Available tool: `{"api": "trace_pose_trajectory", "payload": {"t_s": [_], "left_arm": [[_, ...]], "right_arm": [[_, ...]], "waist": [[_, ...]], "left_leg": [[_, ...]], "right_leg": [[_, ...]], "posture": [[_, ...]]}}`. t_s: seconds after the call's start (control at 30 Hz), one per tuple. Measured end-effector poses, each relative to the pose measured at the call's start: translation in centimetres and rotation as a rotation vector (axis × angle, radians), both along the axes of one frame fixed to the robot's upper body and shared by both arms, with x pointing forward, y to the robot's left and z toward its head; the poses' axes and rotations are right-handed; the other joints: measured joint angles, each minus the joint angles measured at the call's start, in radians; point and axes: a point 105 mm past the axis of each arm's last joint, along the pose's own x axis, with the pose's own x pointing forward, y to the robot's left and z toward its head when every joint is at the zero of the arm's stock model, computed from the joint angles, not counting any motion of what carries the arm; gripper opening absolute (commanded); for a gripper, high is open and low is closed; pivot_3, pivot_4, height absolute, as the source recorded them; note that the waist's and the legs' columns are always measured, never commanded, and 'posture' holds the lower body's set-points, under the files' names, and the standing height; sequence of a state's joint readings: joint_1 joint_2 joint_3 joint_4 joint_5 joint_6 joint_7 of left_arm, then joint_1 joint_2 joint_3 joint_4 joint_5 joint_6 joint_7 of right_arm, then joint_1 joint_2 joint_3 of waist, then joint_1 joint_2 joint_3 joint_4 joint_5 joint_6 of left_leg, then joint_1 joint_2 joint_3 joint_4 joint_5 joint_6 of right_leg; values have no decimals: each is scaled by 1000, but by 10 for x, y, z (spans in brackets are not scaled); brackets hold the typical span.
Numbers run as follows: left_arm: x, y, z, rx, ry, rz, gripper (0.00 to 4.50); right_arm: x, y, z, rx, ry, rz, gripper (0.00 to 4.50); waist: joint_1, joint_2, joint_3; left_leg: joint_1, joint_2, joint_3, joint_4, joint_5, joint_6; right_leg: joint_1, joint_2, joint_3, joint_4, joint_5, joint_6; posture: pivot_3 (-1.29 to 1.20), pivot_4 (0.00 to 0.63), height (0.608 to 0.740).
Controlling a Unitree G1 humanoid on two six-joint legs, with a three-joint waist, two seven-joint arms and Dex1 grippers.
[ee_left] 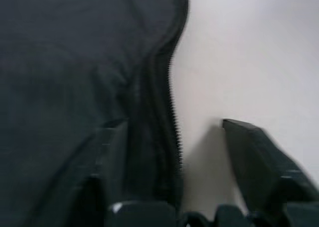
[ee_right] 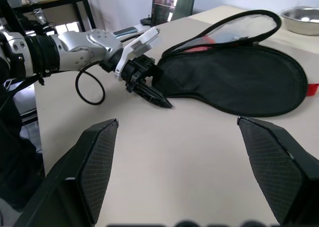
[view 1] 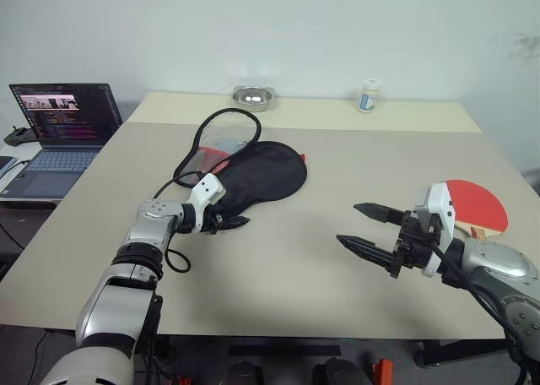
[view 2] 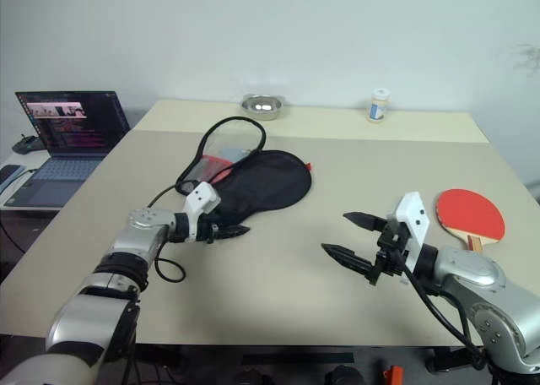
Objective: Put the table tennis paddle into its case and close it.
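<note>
Left wrist view: the case's (ee_left: 75,62) zipped edge is straddled by the left gripper's (view 1: 229,223) half-open jaws.

Paddle (view 1: 474,206) handle behind right gripper (view 1: 364,228)

Black fabric on the case (view 1: 261,176), with red showing at its 10 o'clock edge. Red face on the table tennis paddle (view 1: 477,206). Beige table (view 1: 337,258). Silver bowl (view 1: 252,97).
</note>
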State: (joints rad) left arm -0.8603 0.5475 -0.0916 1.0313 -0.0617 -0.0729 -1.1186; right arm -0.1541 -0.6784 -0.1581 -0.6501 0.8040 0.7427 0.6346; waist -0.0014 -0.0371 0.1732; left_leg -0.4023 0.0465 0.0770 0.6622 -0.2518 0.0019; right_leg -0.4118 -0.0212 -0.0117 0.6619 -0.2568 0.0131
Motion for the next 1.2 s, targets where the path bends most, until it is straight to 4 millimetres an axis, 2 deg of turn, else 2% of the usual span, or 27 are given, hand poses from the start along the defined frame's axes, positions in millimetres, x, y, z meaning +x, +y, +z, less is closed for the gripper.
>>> {"api": "trace_pose_trajectory", "payload": {"t_s": [0.17,0.2,0.3,0.4,0.5,0.67,0.93,1.07,1.2], "left_arm": [[1,-1,1,4,-12,-1,103],[1,-1,1,3,-13,-2,18],[1,-11,5,-39,4,-15,18],[-6,-46,17,-125,37,-98,18],[-17,-69,21,-175,86,-133,18],[-40,-119,18,-263,205,-197,18],[-46,-171,9,-331,266,-205,18],[-51,-179,7,-327,271,-245,1056],[-50,-178,10,-327,240,-247,2498]], "right_arm": [[2,-3,2,6,-11,-15,4211],[2,-3,2,6,-11,-16,4211],[3,-5,3,3,-14,-26,4211],[3,-6,4,-9,-19,-36,4211],[4,-9,4,-21,-14,-47,4211],[3,-17,8,-54,-17,-59,4211],[-1,-34,8,-127,4,-66,4211],[-1,-38,9,-134,-2,-82,4211],[0,-38,9,-143,-14,-107,4211]], "waist": [[0,0,0],[0,0,0],[0,0,0],[3,0,0],[0,0,0],[0,0,0],[2,0,0],[-1,0,0],[-1,0,0]], "left_leg": [[0,0,0,0,0,0],[0,0,0,0,0,0],[0,0,0,0,0,0],[-1,-1,0,1,0,0],[-1,-1,0,0,0,0],[0,-1,-2,1,0,0],[0,-2,-2,1,0,0],[0,-1,-2,0,0,0],[0,-1,-3,1,0,0]], "right_leg": [[0,0,0,0,0,0],[0,0,0,0,0,0],[0,0,0,1,0,0],[0,0,0,0,0,0],[0,-1,1,0,0,0],[0,0,0,1,0,0],[2,1,0,0,0,0],[1,1,0,0,0,0],[1,1,0,1,0,0]], "posture": [[0,150,740],[0,150,740],[0,150,740],[0,150,740],[0,150,740],[0,150,740],[0,150,740],[0,150,740],[0,150,740]]}}
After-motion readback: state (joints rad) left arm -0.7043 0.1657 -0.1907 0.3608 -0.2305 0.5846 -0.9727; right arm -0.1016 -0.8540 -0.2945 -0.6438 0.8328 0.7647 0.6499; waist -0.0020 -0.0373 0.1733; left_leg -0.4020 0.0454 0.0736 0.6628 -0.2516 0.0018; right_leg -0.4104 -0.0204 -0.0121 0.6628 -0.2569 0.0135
